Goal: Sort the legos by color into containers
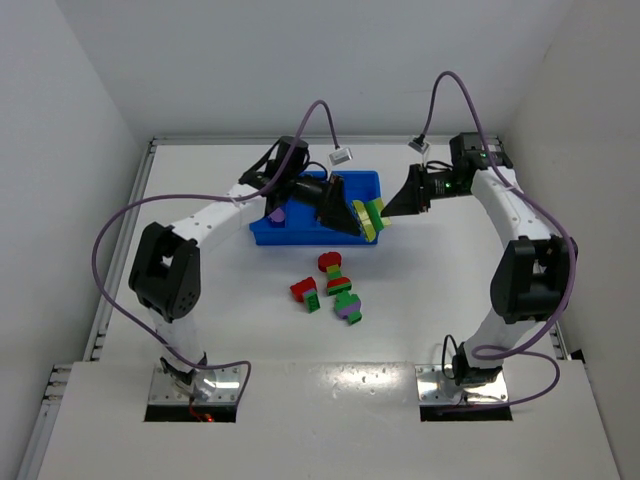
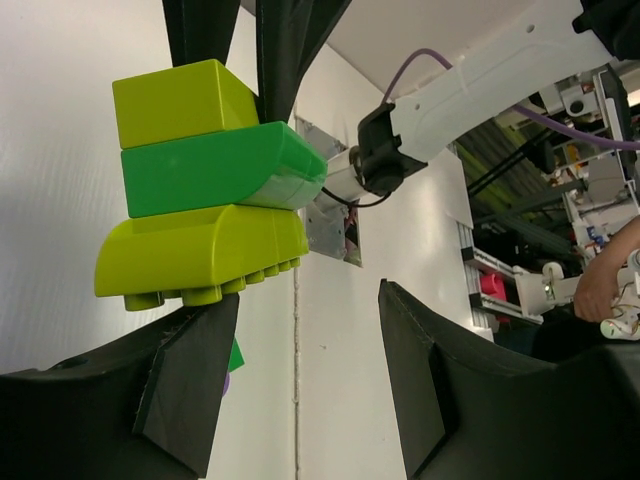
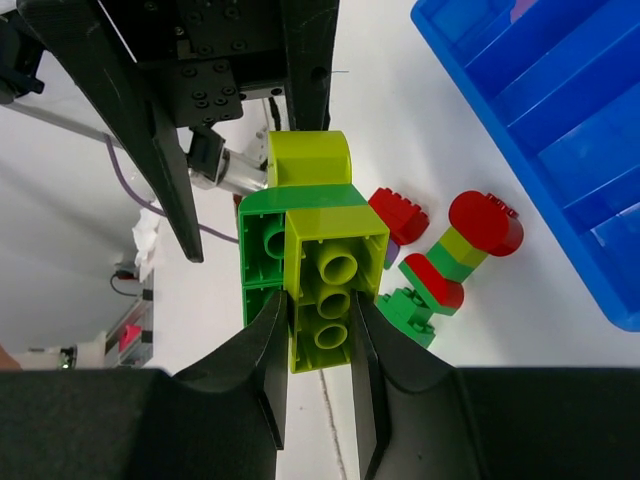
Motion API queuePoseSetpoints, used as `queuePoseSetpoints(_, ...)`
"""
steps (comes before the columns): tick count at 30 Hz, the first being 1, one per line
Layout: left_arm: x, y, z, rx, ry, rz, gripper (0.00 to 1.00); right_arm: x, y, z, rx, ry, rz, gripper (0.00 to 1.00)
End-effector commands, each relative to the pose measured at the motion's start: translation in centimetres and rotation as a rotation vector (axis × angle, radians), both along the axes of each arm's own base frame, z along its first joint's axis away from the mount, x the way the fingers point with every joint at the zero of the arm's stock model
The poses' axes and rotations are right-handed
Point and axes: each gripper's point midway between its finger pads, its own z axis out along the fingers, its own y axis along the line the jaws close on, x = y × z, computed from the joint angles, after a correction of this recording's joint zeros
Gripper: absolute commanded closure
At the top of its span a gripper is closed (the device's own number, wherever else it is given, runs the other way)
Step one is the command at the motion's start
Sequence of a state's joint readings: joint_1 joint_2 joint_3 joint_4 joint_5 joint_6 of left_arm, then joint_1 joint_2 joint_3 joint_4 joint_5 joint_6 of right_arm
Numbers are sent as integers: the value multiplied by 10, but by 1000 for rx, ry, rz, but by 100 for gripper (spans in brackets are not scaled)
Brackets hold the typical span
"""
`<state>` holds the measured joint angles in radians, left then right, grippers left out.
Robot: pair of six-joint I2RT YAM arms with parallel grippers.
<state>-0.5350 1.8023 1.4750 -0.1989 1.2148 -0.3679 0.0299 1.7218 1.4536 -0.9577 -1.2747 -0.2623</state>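
Near the surface's [image 1: 420,300] far edge: right hand [image 3: 320,332] clamps stack [image 3: 300,215]; left hand [image 2: 305,330] half-open beside it, presumably for splitting.

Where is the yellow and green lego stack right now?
In the top view the stack hangs in the air by the right end of the blue tray, pinched by the right gripper, with the open left gripper just beside it.
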Motion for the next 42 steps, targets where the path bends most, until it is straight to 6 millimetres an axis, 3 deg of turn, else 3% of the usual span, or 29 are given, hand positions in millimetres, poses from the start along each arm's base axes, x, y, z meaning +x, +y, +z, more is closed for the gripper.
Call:
queuePoseSetpoints(1, 12, -10, 20, -69, -112, 1, 36, -11, 16, 16, 53, -55, 65, 99)
queuePoseSetpoints(11, 39, -5, -3, 7, -145, 122, 36, -16, 15, 22, 54, -75, 65, 99)
queuePoseSetpoints(23, 37, 8, -24, 100, -203, 165, 36, -15, 15, 21, 45, -76, 62, 99)
queuePoseSetpoints(28, 30, 8, -17, 74, -202, 135, 36, -16, 15, 18, 45, -67, 62, 99)
queuePoseSetpoints(36, 25, -3, 17, -45, -143, 73, 44, -16, 15, 18, 45, -67, 62, 99)
queuePoseSetpoints(42, 19, -10, 20, -91, -78, 42, 49, -16, 15, 16, 45, -67, 62, 99)
